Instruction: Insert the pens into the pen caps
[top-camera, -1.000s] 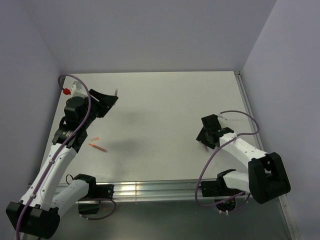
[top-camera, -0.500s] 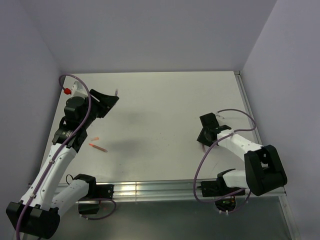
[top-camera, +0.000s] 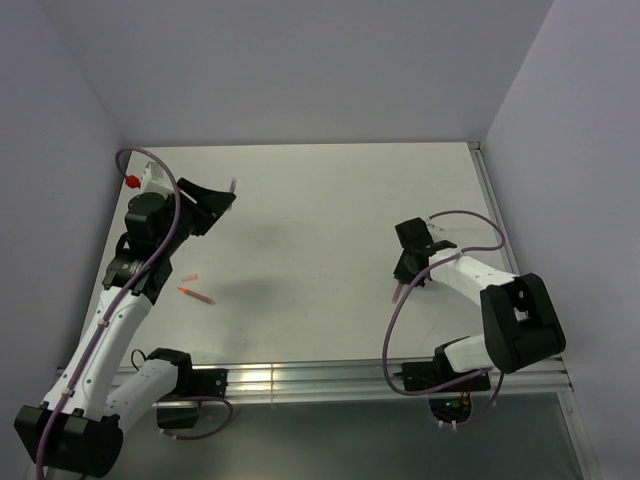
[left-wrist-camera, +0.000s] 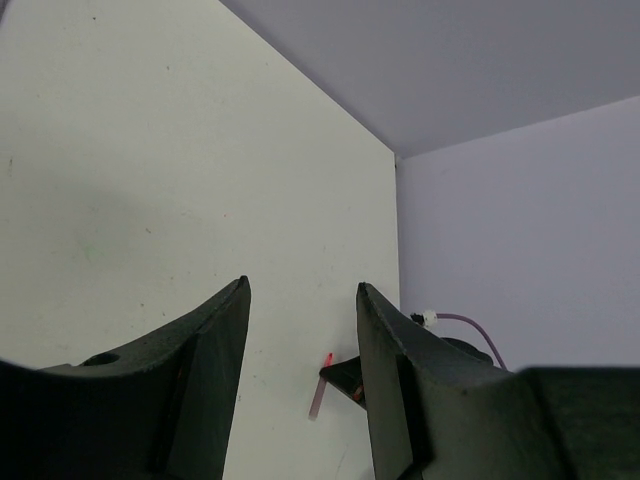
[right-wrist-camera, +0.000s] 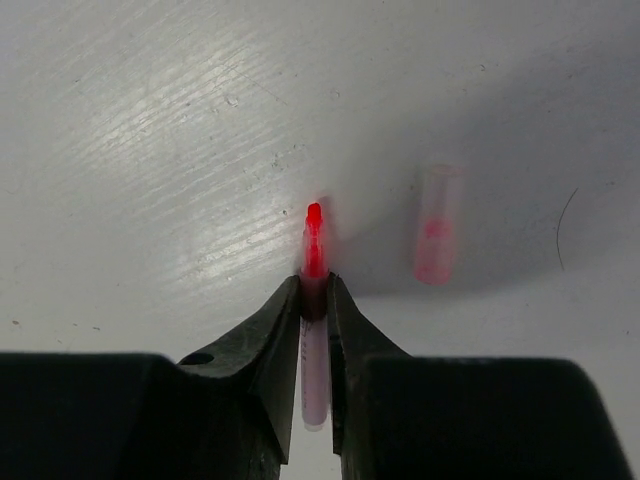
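My right gripper (right-wrist-camera: 314, 282) is shut on a red pen (right-wrist-camera: 314, 250) with a pale pink barrel. Its red tip points along the table and is very near it. A pale pinkish-red cap (right-wrist-camera: 438, 225) lies on the table just right of the tip. In the top view this gripper (top-camera: 404, 278) is at the right middle. My left gripper (left-wrist-camera: 302, 285) is open and empty, raised at the far left (top-camera: 225, 195). A small pale grey piece (top-camera: 233, 186) shows just past its tips. Another red-orange pen (top-camera: 196, 295) and a small pinkish cap (top-camera: 190, 277) lie beside the left arm.
A metal rail (top-camera: 300, 378) runs along the near table edge. Walls close the table at the back and on both sides. Purple cables (top-camera: 470, 225) loop off the right arm. A red knob (top-camera: 131, 182) sits by the left arm's wrist.
My right gripper has moved a little farther from me and to the left, with the red pen held in it. The left arm has hardly moved.
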